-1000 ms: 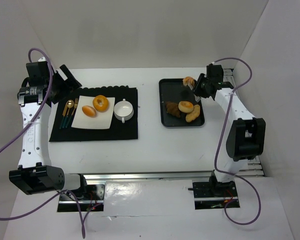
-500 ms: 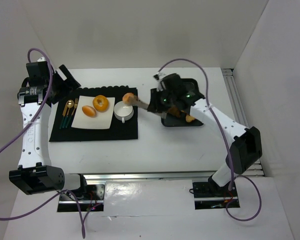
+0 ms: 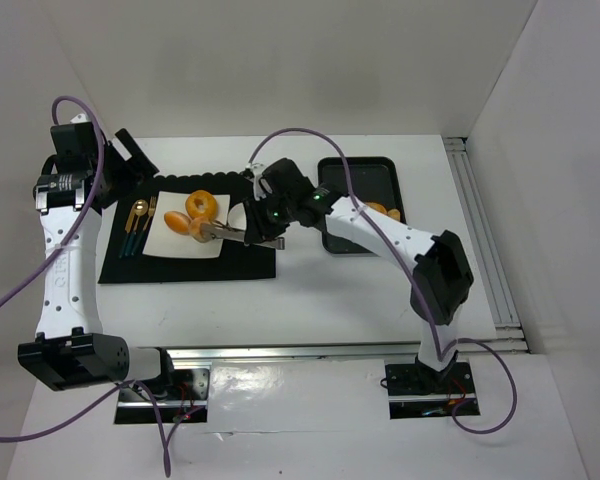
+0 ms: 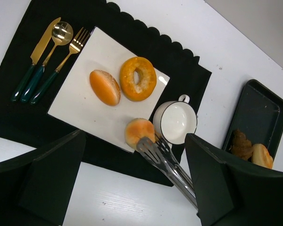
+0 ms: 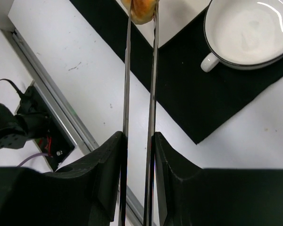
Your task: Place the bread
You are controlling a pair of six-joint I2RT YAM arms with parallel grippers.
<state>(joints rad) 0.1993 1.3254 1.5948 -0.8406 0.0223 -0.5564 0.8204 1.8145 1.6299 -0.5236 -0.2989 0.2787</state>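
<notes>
One bun (image 4: pixel 139 132) between the tips of the tongs (image 4: pixel 167 165) — right tool (image 5: pixel 139 146) tight around them.

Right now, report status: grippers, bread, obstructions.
Right gripper shut on tongs, bun pinched at plate edge. Left gripper open, empty. Cup close beside tongs.
</notes>
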